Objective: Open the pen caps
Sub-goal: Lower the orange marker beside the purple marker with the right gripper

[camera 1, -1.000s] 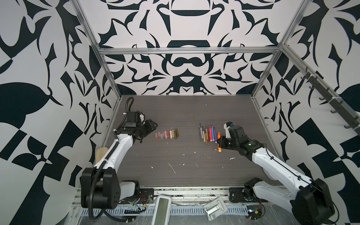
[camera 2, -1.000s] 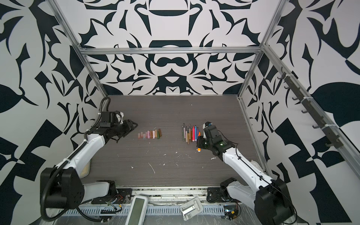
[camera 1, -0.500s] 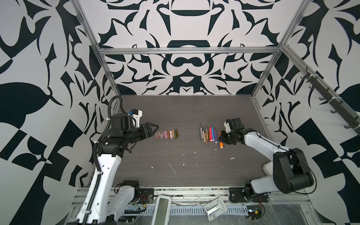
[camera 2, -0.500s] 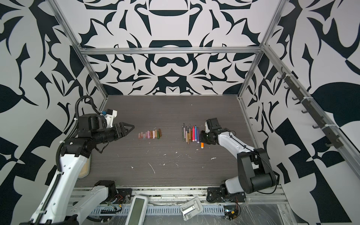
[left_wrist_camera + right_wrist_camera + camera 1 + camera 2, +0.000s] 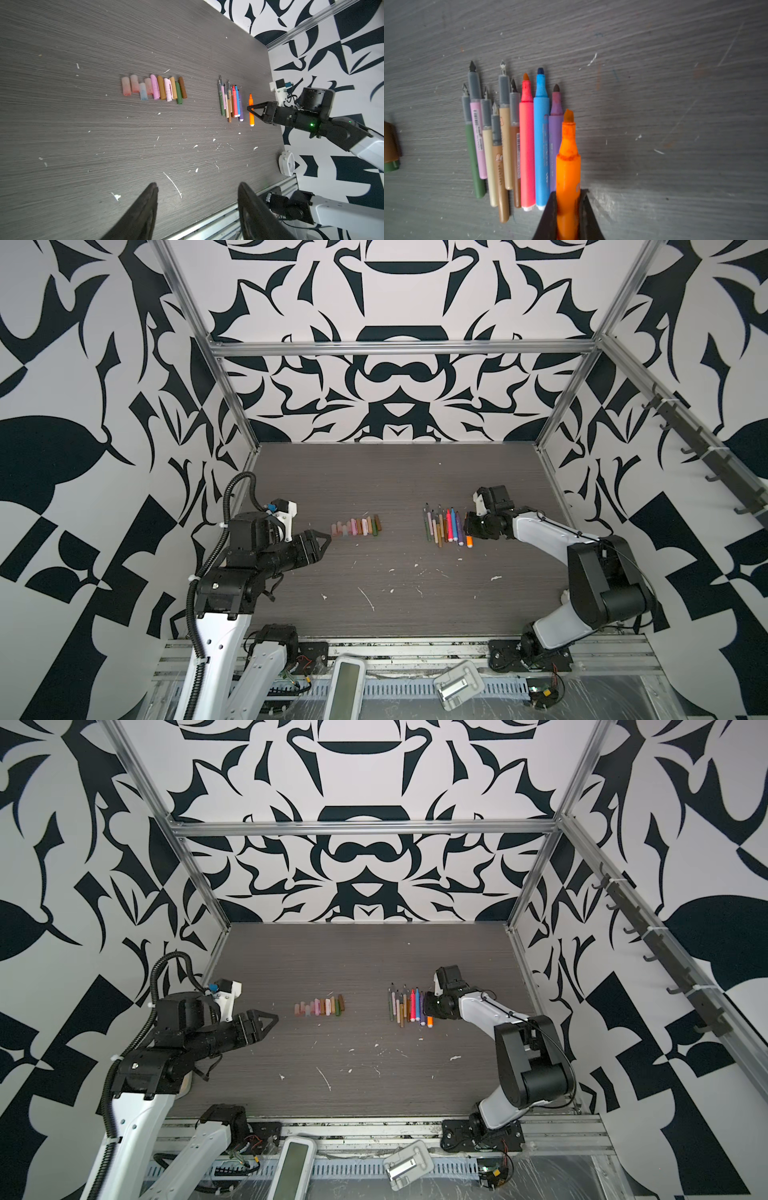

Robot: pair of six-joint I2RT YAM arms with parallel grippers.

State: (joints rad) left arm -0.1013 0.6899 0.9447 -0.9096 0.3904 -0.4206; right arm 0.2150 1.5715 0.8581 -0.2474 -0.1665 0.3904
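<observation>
Your right gripper (image 5: 569,194) is clamped on the orange marker (image 5: 568,164), at the right end of the pens (image 5: 441,526). Your left gripper (image 5: 197,186) hangs spread and empty, left of the pen caps (image 5: 356,526).

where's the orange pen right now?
In a top view the orange pen is right of centre, at the right end of the pen row, beside the purple pen, with the right gripper shut on it.

The table (image 5: 83,135) looks matt and wood-grained; pens (image 5: 527,145) and pen caps (image 5: 154,87) smooth plastic.
</observation>
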